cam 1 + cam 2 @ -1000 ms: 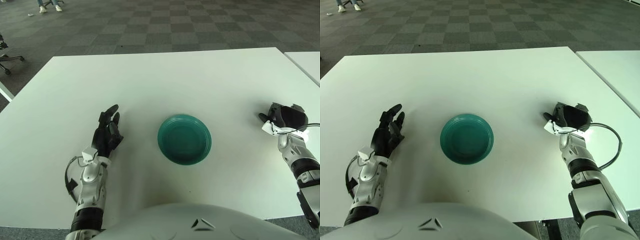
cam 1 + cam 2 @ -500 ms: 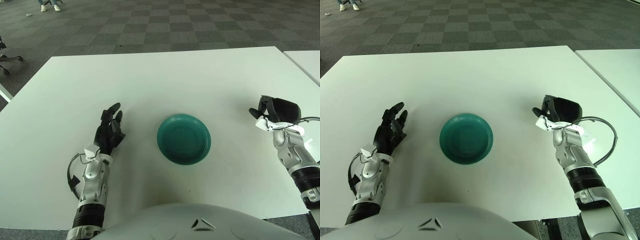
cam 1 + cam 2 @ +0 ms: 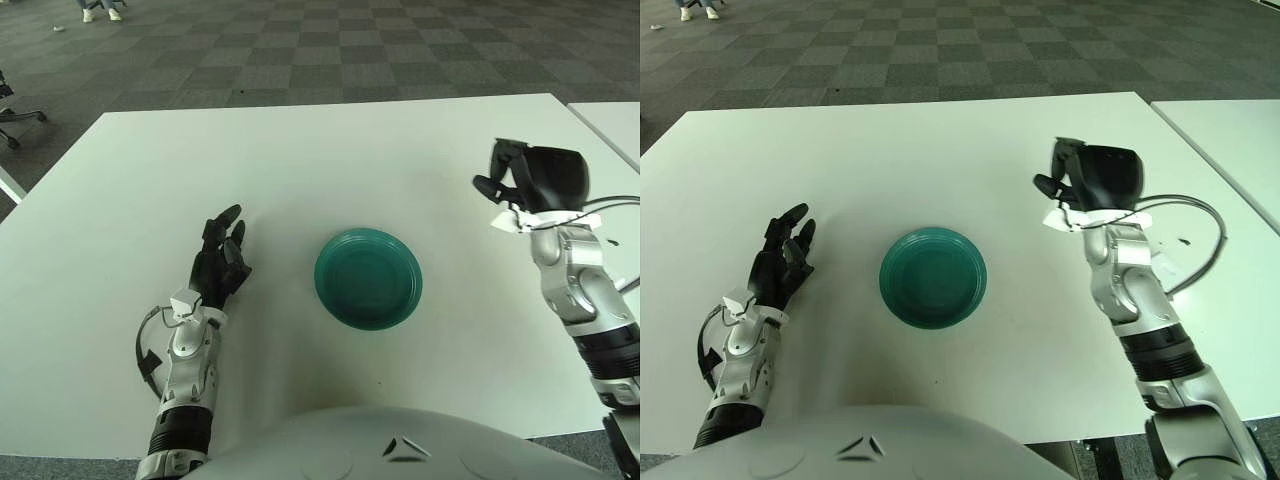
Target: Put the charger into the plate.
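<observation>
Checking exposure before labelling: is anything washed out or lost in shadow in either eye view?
Left eye view: the white table is bright and nearly featureless, the round green plate well defined. Right eye view: the raised right hand is a dark mass; any charger in it is unreadable.

Both arms are silver-grey metal with black bands at the joints. The left hand [image 3: 220, 262] has black fingers, a small white block at the wrist and a black cable loop at its 8 o'clock. The right hand [image 3: 1092, 178] is black too, with a white wrist tab and a thin black cable arcing toward 3 o'clock.
</observation>
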